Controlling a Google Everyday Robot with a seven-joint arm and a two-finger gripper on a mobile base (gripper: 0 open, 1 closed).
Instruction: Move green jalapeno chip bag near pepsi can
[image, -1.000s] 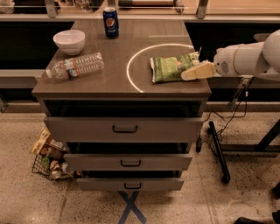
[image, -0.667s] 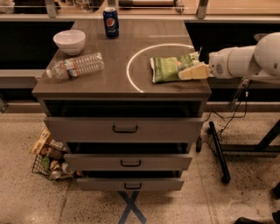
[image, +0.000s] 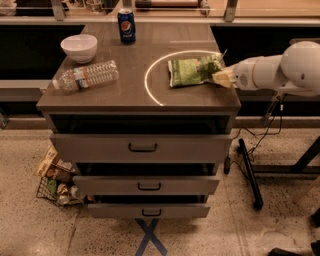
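Green chip bag (image: 192, 71) | jaws at its right edge | pepsi can (image: 126, 26) rear

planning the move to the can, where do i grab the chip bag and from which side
Take the chip bag by its crumpled right end, coming low from the right. The bag lies flat on the cabinet top, so its face offers little to pinch, while that end looks bunched. The end effector is at that edge.
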